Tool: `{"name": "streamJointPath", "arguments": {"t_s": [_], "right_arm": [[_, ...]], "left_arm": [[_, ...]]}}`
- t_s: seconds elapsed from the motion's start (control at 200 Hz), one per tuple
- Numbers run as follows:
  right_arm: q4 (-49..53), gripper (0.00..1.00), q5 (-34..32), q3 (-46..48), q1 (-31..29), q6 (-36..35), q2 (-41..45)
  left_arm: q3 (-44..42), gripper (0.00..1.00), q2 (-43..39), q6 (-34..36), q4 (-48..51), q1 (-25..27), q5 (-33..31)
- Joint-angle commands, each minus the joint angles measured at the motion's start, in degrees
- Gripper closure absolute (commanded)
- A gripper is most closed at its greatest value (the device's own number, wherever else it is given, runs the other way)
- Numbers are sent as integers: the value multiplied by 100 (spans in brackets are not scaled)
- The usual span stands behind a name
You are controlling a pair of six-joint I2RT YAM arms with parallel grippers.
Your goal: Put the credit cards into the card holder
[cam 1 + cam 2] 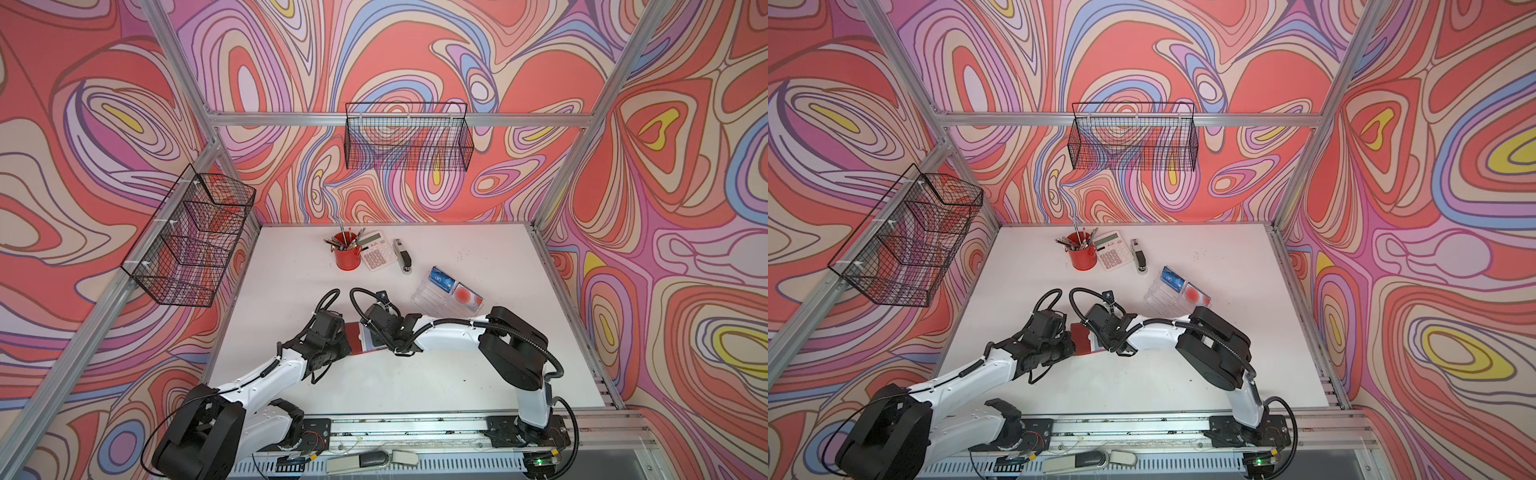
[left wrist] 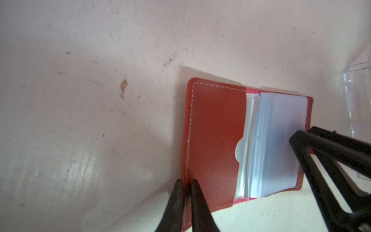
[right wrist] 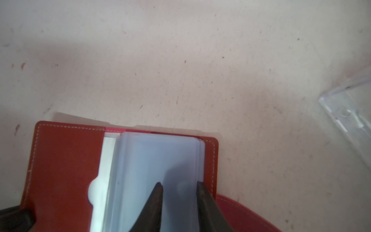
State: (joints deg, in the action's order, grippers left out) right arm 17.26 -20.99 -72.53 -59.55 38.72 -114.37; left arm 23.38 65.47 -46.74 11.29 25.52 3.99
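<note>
Left hand (image 2: 186, 181) pinches card holder (image 2: 216, 130); right hand (image 3: 179, 183) covers sleeves (image 3: 156, 156), clear tray (image 3: 349, 112) near

card holder (image 2: 215, 140) lies open on the white table (image 2: 90, 120). left gripper (image 2: 186, 180) is pinched almost closed on the stitched outer edge of the red left flap, at its near end. clear sleeves (image 2: 281, 144) are fanned over the right half. right gripper (image 2: 301, 135) comes in from the right, black fingertips down on the top sleeve. corner of a clear tray (image 2: 359, 120) sits further right, apart from the holder. table is scuffed, with a small orange chip (image 2: 123, 89) left of the holder.
</note>
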Motion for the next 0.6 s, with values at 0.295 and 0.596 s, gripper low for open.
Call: {"name": "streamJointPath", "arguments": {"t_s": [0.295,0.596], "right_arm": [[-1,74,83,-112,3,40,-121],[-69,75,234,-130,4,13,-165]], "left_arm": [[115,87,-8,-28,61,-7,-100],[121,88,-41,-19,75,-9,-106]]}}
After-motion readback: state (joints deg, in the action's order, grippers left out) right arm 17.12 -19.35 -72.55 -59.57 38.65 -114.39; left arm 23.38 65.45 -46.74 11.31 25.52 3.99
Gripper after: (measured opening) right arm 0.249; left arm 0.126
